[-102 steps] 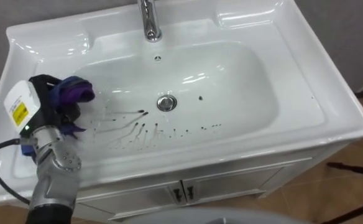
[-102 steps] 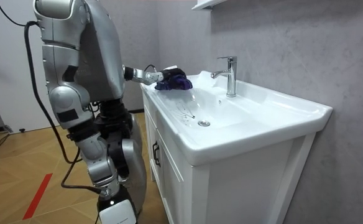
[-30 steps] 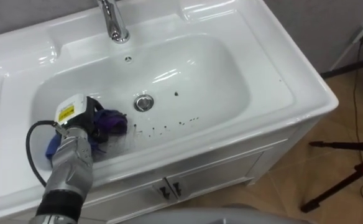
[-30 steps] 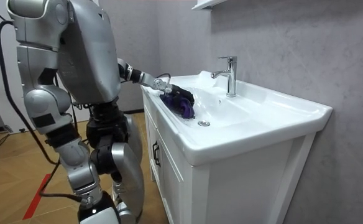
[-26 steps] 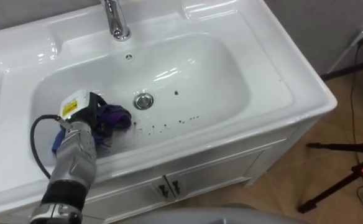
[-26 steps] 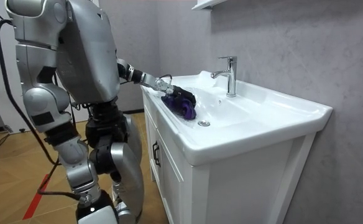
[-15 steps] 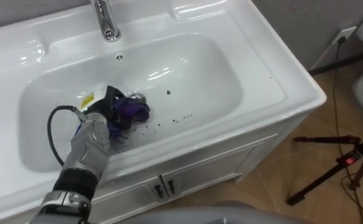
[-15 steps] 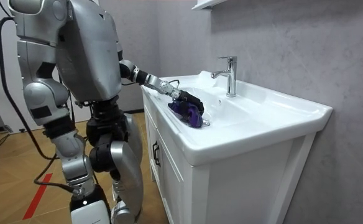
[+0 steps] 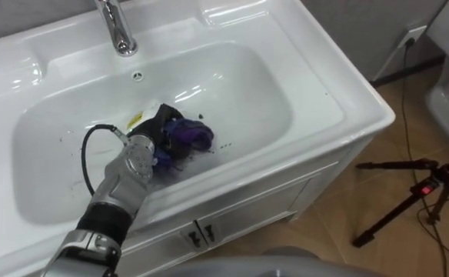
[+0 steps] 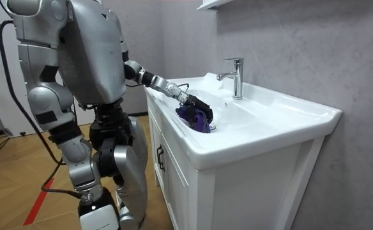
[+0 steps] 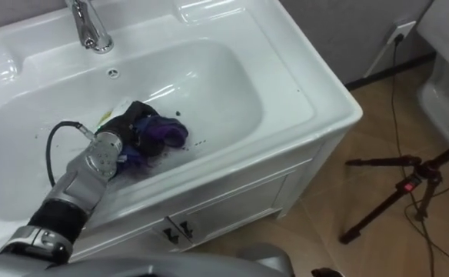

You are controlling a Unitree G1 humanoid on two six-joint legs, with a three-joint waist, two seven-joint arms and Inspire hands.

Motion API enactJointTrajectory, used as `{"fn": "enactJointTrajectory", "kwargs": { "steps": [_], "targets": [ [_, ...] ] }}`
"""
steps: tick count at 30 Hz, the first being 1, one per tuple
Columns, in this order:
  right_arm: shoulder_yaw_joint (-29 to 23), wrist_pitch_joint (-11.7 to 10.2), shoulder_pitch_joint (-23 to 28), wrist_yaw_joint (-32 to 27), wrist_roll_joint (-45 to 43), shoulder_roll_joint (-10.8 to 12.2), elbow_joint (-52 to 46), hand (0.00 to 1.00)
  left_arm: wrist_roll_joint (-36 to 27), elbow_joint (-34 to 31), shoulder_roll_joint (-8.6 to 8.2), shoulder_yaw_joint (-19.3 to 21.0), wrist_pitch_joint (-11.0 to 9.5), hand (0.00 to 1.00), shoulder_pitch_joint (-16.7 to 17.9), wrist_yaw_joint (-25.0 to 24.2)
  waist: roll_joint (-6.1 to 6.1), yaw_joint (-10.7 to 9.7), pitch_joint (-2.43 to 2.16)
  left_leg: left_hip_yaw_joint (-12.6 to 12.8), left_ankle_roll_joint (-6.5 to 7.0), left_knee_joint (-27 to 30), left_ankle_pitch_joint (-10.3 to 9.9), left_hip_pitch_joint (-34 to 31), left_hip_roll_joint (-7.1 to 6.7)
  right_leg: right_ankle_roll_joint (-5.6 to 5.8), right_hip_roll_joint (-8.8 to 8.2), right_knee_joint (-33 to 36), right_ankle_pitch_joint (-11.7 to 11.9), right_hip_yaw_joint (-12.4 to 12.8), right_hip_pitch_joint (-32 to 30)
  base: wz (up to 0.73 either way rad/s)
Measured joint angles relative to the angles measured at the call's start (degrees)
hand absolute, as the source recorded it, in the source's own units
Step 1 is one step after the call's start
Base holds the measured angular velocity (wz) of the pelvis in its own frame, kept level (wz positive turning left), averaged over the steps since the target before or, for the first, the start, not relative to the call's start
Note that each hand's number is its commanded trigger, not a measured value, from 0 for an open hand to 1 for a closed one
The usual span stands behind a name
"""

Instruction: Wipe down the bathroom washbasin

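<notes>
I have the left hand point(image 9: 154, 128) down in the bowl of the white basin point(image 9: 286, 100), its arm coming in from the lower left across the front rim. Its dark fingers are curled into a purple cloth point(image 9: 189, 136) — a bunched wad pressed against the basin floor near the middle, in front of the chrome faucet point(image 9: 115, 29). A few dark specks point(image 9: 226, 145) sit on the porcelain just to the right of the cloth. In the room view the robot stands upright at the front of the vanity, left arm stretched out and angled down into the bowl. Below the rim I see the cabinet doors point(image 9: 232, 219) closed — and a tripod point(image 9: 409, 192) stands on the wood floor off to the right.
</notes>
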Motion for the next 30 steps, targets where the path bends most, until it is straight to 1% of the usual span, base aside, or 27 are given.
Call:
{"fn": "enactJointTrajectory", "kwargs": {
  "steps": [2,5,7,8,10,11,15,17,18,21,23,26,28,30],
  "targets": [
    [0.1,-0.1,-0.1,0.4,0.0,-0.1,0.0,0.00,0.0,-0.8,0.03,-1.7,0.0,1.00,0.0,-0.6,0.32,0.0,0.00,-0.1,0.00,0.0,0.0,0.1,0.01,-0.03,0.02,0.0,0.0,0.0,0.1,0.00],
    [0.1,-0.2,-0.3,0.6,0.0,-0.3,-0.1,0.00,0.0,-4.2,-0.07,-4.3,0.1,1.00,0.0,-3.8,0.76,0.0,0.14,-0.1,0.00,0.1,0.0,0.0,0.02,-0.06,0.02,0.0,0.0,-0.1,0.1,0.00],
    [0.1,-0.4,-0.4,0.6,0.0,-0.3,0.0,0.00,0.0,-6.4,-0.48,-6.0,0.1,1.00,0.0,-5.6,0.89,-0.1,0.14,0.0,0.00,0.1,0.0,0.0,0.03,-0.11,0.03,0.0,0.0,-0.1,0.1,-0.02],
    [0.1,-0.6,-0.4,0.6,0.0,-0.3,0.0,0.00,0.0,-7.4,-1.04,-6.5,0.1,1.00,0.0,-6.5,0.96,-0.1,0.09,0.0,0.00,0.3,0.0,0.0,0.06,-0.14,0.05,0.0,-0.1,0.0,0.1,-0.05],
    [0.1,-0.9,-0.6,0.7,0.0,-0.3,0.0,0.00,-0.2,-8.2,-1.88,-6.6,0.1,1.00,0.0,-7.5,1.01,-0.2,0.10,0.0,0.00,1.0,0.0,-0.1,0.22,-0.25,0.07,0.1,-0.1,0.2,0.2,-0.09],
    [0.1,-1.2,-0.6,0.8,0.0,-0.3,0.0,0.00,-1.3,-8.4,-2.04,-6.6,0.1,1.00,0.0,-7.9,1.02,-0.4,0.10,0.1,0.00,1.6,0.0,-0.1,0.30,-0.37,0.08,0.1,-0.2,0.2,0.4,-0.08],
    [0.1,-1.4,-0.9,0.8,0.0,-0.4,0.0,0.00,-3.6,-8.7,-1.96,-6.2,0.1,1.00,0.0,-9.0,1.48,-0.9,-0.03,0.1,0.00,3.7,0.0,-1.2,0.68,-0.57,0.17,0.1,-0.3,0.2,0.5,0.00],
    [0.1,-1.7,-1.1,1.0,0.0,-0.6,0.3,0.00,-6.0,-10.3,-1.94,-5.9,0.1,1.00,0.0,-10.5,1.82,-1.3,-0.04,0.1,0.00,5.7,0.0,-2.4,0.98,-0.63,0.11,0.0,-0.2,0.2,0.5,0.07],
    [0.2,-1.9,-1.2,0.9,0.3,-0.7,0.7,0.00,-7.2,-11.4,-1.99,-6.1,0.1,1.00,0.0,-11.1,1.82,-1.4,-0.04,0.2,0.00,6.3,0.0,-2.8,1.35,-0.64,0.08,0.1,-0.2,0.3,0.5,0.00],
    [1.4,-2.4,-2.3,0.9,0.6,-0.8,2.8,0.00,-9.1,-14.2,-2.22,-6.9,0.1,1.00,0.0,-11.5,1.65,-1.8,0.06,0.2,-0.01,6.6,0.0,-2.8,1.37,-0.64,0.06,0.2,-0.2,0.5,0.5,-0.06],
    [2.3,-2.9,-2.7,0.9,0.6,-0.6,4.1,0.00,-10.3,-16.5,-2.52,-7.0,-0.5,1.00,0.0,-11.5,1.19,-2.6,0.35,0.2,-0.01,6.7,0.0,-2.6,1.41,-0.64,0.08,0.2,-0.2,0.6,0.5,-0.05],
    [2.3,-3.1,-2.6,0.9,0.6,-0.6,4.4,0.00,-11.3,-17.0,-2.46,-6.8,-1.0,1.00,0.0,-11.5,0.68,-3.0,0.66,0.3,-0.01,6.9,0.0,-2.7,1.46,-0.64,0.16,0.3,-0.2,0.6,0.4,-0.03],
    [2.3,-3.0,-2.6,1.0,0.6,-0.6,4.5,0.00,-11.3,-17.0,-2.47,-6.8,-1.0,1.00,0.0,-11.5,0.50,-3.0,0.77,0.3,0.00,6.9,0.0,-2.7,1.43,-0.64,0.22,0.3,-0.2,0.6,0.3,0.00],
    [2.2,-3.1,-2.6,1.0,0.6,-0.6,4.5,0.00,-11.2,-17.2,-2.47,-6.7,-1.0,1.00,0.0,-11.5,0.49,-2.9,0.78,0.3,-0.02,7.0,-0.1,-2.8,1.44,-0.64,0.32,0.2,-0.2,0.6,0.3,0.00]
  ]
}}
